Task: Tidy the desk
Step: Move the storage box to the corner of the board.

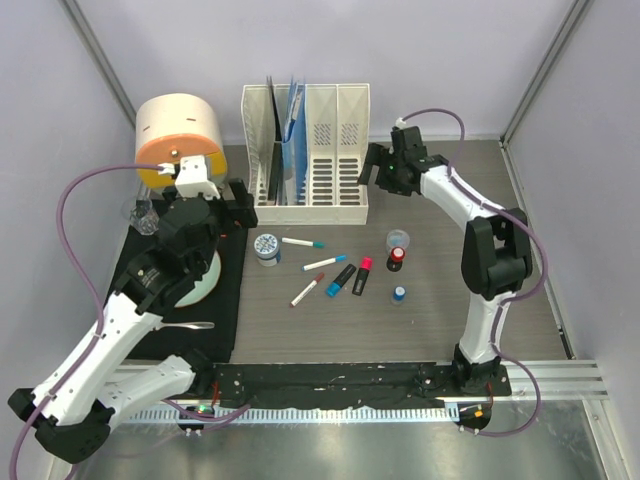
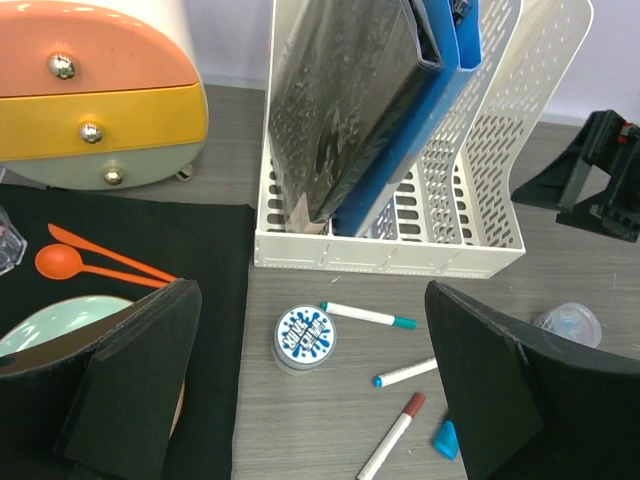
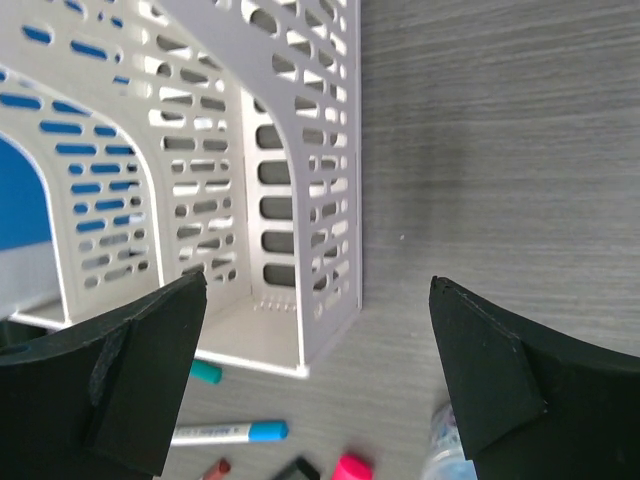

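The desk [image 1: 440,310] is dark wood-grain laminate. On it lie a round blue-and-white tin [image 1: 267,247], a teal-capped marker [image 1: 303,242], a blue-capped marker [image 1: 325,262], a red-capped marker [image 1: 307,290] and two highlighters [image 1: 352,278]. My left gripper [image 1: 237,205] is open and empty, above the mat's right edge; in the left wrist view it [image 2: 310,390] hangs over the tin [image 2: 304,337] and markers [image 2: 405,373]. My right gripper [image 1: 378,166] is open and empty beside the white file organizer [image 1: 306,150]; in its wrist view it [image 3: 315,380] hangs over the organizer's right corner [image 3: 300,150].
A black mat [image 1: 230,300] at left holds a mint plate [image 1: 208,282], a spoon [image 1: 190,325] and orange utensils [image 2: 60,262]. An orange-and-yellow drawer unit [image 1: 178,135] stands at back left. A clear cup [image 1: 398,239], a red-capped bottle [image 1: 396,260] and a blue cap [image 1: 399,294] sit at right.
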